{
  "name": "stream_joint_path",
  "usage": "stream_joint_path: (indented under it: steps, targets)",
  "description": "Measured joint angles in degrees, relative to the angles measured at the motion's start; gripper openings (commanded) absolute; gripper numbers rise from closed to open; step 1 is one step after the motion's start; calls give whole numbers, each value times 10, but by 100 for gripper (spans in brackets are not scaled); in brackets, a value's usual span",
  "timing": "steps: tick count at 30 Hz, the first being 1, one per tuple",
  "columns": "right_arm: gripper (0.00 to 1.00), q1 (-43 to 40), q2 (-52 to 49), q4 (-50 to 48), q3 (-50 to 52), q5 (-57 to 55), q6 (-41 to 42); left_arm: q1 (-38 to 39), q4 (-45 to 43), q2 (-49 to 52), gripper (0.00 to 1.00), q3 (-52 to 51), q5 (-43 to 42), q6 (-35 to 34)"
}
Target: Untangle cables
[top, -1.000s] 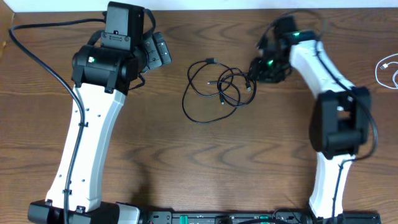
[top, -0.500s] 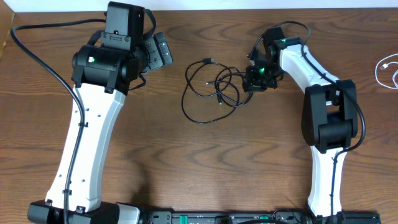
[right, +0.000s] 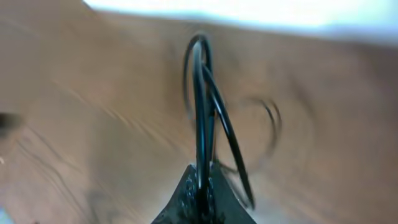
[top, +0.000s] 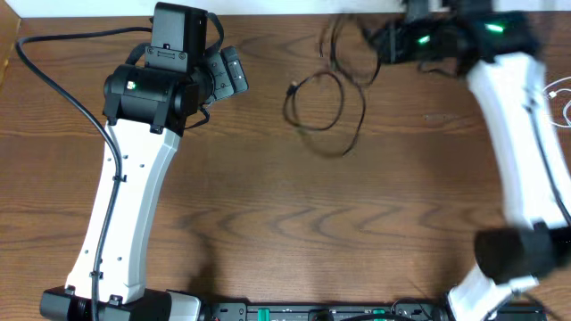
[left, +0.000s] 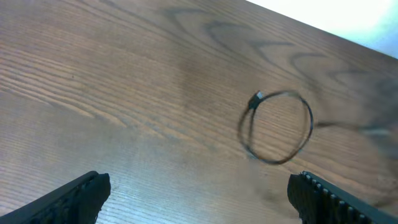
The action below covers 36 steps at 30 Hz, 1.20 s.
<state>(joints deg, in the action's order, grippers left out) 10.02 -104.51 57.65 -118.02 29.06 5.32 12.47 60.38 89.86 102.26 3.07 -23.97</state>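
The left gripper (top: 229, 71) hovers over the wooden table (top: 268, 223) near the far edge, its jaws spread wide and holding nothing. To its right, between the two arms, is the black cable (right: 200, 106). Its long axis slants from the far right, where it is gripped, down toward the near left. One loose loop ends in a small plug (left: 256, 99) that points left toward the left gripper. The right gripper (top: 389, 43), blurred, has its jaws pressed together, pinching the cable strands at the table's far edge. Well apart from it, the white cable (top: 551, 92) lies at the right edge.
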Motion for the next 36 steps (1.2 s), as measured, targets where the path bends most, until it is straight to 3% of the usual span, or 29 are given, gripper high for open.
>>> stream_joint_path:
  steps: [7,17,24,36]
  targets:
    - [1,0,100,-39,-12,-14,54,0,-28,0,96,0,-50,29]
    - [1,0,92,-33,-9,-76,124,0,-84,2,96,0,-210,97]
    - [1,0,92,-30,-9,-81,132,0,-106,52,90,0,-315,111]
    - [1,0,85,-4,-9,-81,134,16,-332,118,87,-6,-509,118]
